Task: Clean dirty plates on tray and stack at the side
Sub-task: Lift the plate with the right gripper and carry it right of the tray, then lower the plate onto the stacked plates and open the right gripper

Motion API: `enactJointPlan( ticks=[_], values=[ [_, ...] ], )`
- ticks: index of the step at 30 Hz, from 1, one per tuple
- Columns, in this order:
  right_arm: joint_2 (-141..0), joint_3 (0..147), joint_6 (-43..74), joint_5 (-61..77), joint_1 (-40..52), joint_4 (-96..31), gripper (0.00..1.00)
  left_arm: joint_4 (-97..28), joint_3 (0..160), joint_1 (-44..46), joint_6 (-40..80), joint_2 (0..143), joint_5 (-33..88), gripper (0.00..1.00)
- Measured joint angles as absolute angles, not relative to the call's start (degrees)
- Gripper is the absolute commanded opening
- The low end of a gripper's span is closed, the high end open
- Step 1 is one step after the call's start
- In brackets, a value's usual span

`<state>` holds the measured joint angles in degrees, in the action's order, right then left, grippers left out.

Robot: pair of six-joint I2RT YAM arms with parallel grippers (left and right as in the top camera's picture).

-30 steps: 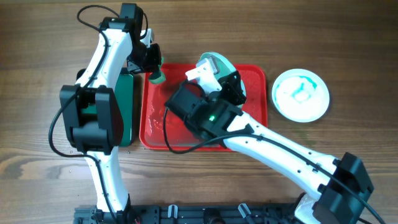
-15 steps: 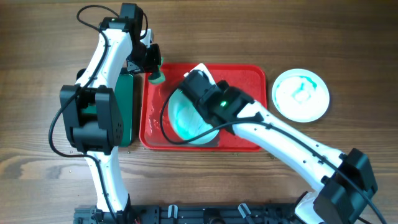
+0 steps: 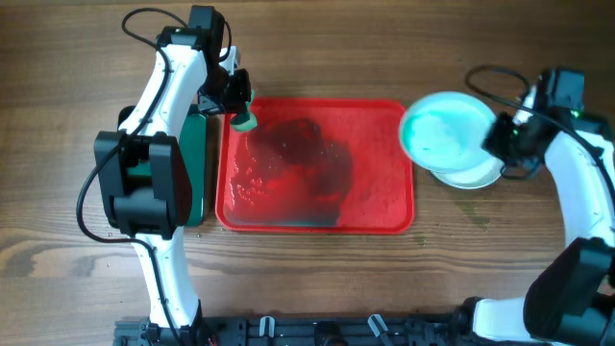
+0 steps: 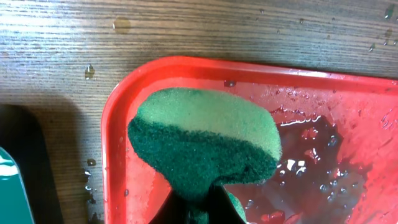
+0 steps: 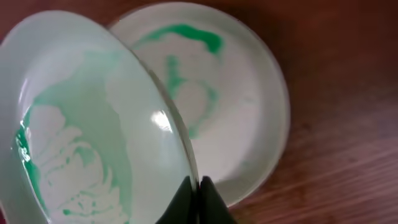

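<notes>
1. Green, dark and narrow, the smaller tray (image 3: 195, 178) lies at the far left of the wooden table (image 3: 58, 58), just beside the red tray
2. At the red tray's far-left corner the left gripper (image 3: 236, 104) is clamped on a green sponge (image 4: 205, 140), which hangs over the wet corner
3. The red tray (image 3: 380, 183) sits mid-table; a dark puddle and droplets cover its floor, and water spots dot the wood beyond its rim
4. Right of the red tray, the held plate (image 5: 81, 130), pale turquoise with green smears, is tilted and overlaps the lower plate (image 5: 217, 106), which is white with green streaks and rests on the table; whether the two touch I cannot tell
5. At the far right the right gripper (image 5: 198, 193) pinches the held plate's rim between narrow fingers
</notes>
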<state>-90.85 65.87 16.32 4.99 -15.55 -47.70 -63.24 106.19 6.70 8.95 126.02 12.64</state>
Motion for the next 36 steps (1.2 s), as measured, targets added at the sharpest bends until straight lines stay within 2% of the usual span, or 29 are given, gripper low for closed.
enactJointPlan(
  ticks=[5, 6, 7, 8, 10, 13, 16, 18, 22, 27, 28, 30, 31, 32, 34, 36],
  values=[
    [-90.85, 55.81, 19.94, 2.39, -20.73, -39.53, 0.07, -63.35, 106.19, 6.7, 8.95, 126.02, 12.64, 0.04],
    [-90.85, 54.63, 20.93, 1.21, -21.63, -38.74, 0.22, -63.51, 106.19, 6.7, 8.93, 126.02, 12.64, 0.04],
    [-90.85, 54.22, 21.45, 0.47, -22.39, -38.68, 0.48, -63.68, 106.19, 6.7, 8.95, 126.02, 12.64, 0.04],
    [-90.85, 54.08, 21.85, -0.12, -23.05, -38.5, 0.64, -63.7, 106.19, 6.7, 8.93, 126.02, 12.64, 0.04],
    [-90.85, 54.0, 22.26, -0.47, -23.75, -37.58, 0.72, -63.77, 106.19, 6.7, 8.93, 126.02, 12.64, 0.04],
    [-90.85, 54.0, 19.22, 6.24, -23.77, -35.88, 0.73, -64.07, 106.19, 6.7, 8.95, 126.02, 12.64, 0.04],
    [-90.85, 56.58, 16.78, 11.6, -20.64, -36.8, 0.73, -65.63, 106.19, 6.2, 8.95, 125.51, 12.64, 0.04],
    [-90.83, 59.27, 16.34, 12.64, -17.08, -37.91, 0.68, -67.75, 106.19, 4.62, 8.95, 122.85, 12.38, 0.04],
    [-90.83, 60.31, 17.74, 12.08, -9.8, -41.43, 0.68, -74.94, 106.45, -0.56, 8.95, 111.26, 6.98, 0.04],
    [-90.83, 60.31, 18.83, 10.0, -9.58, -40.99, 0.65, -76.95, 106.56, -2.11, 8.95, 109.67, 4.14, 0.04],
    [-90.83, 60.31, 18.55, 9.96, -9.58, -38.04, 0.61, -76.97, 106.56, -2.11, 8.95, 109.67, 4.01, 0.04],
    [-90.83, 60.36, 17.89, 9.8, -9.56, -33.89, 0.46, -76.82, 106.56, -2.11, 8.93, 109.67, 3.2, 0.04],
    [-91.0, 60.36, 17.56, 9.78, -9.56, -31.59, 0.34, -76.69, 106.56, -2.11, 8.95, 109.67, 2.57, 0.04],
    [-91.55, 60.36, 17.69, 9.78, -9.56, -30.61, 0.18, -76.31, 106.56, -2.11, 8.95, 109.67, 1.89, 0.04],
    [-94.52, 60.36, 17.15, 9.76, -9.56, -30.55, 0.12, -75.79, 106.56, -2.11, 8.95, 109.67, 0.64, 0.04],
    [-100.12, 60.36, 16.84, 9.58, -9.56, -30.7, 0.1, -75.55, 106.56, -2.11, 8.93, 109.67, -1.41, 0.04]
  ],
)
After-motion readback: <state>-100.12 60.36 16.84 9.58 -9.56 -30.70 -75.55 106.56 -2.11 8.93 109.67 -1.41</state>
